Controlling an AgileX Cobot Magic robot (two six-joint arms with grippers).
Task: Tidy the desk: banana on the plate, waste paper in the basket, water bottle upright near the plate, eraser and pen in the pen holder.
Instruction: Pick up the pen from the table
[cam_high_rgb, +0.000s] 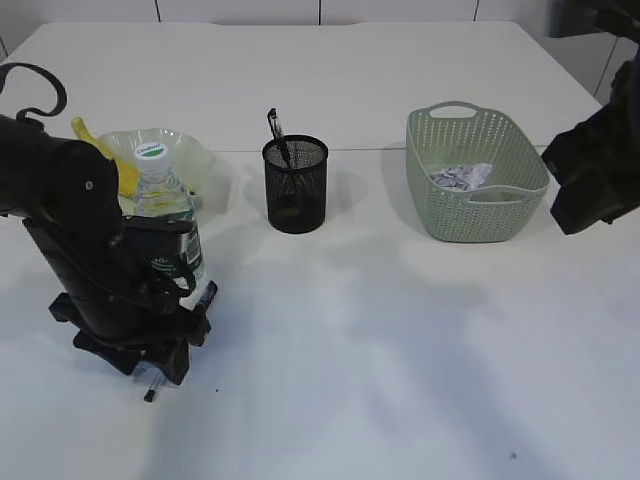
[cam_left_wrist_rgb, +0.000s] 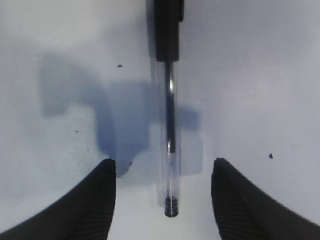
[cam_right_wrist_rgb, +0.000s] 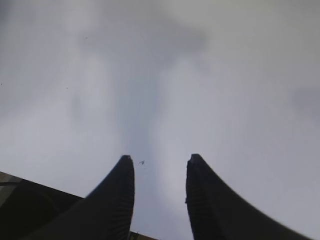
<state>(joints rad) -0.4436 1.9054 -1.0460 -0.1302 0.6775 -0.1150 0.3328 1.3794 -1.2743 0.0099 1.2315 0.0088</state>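
The left gripper (cam_left_wrist_rgb: 165, 192) hangs low over the tabletop (cam_high_rgb: 400, 350) with its jaws spread, and a clear pen (cam_left_wrist_rgb: 169, 135) lies flat between the fingertips, touching neither. Behind that arm the bottle (cam_high_rgb: 165, 215) stands upright beside the plate (cam_high_rgb: 190, 150) with the banana (cam_high_rgb: 125, 172). The right gripper (cam_right_wrist_rgb: 159, 172), parted and empty, hovers near the basket (cam_high_rgb: 478, 215) containing paper (cam_high_rgb: 462, 177); another pen (cam_high_rgb: 280, 140) stands in the holder (cam_high_rgb: 296, 185).

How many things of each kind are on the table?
Pens: 2 (one in the pen holder, one on the table)
Pen holder: 1
Basket: 1
Paper ball: 1
Water bottle: 1
Banana: 1
Plate: 1
Total: 8
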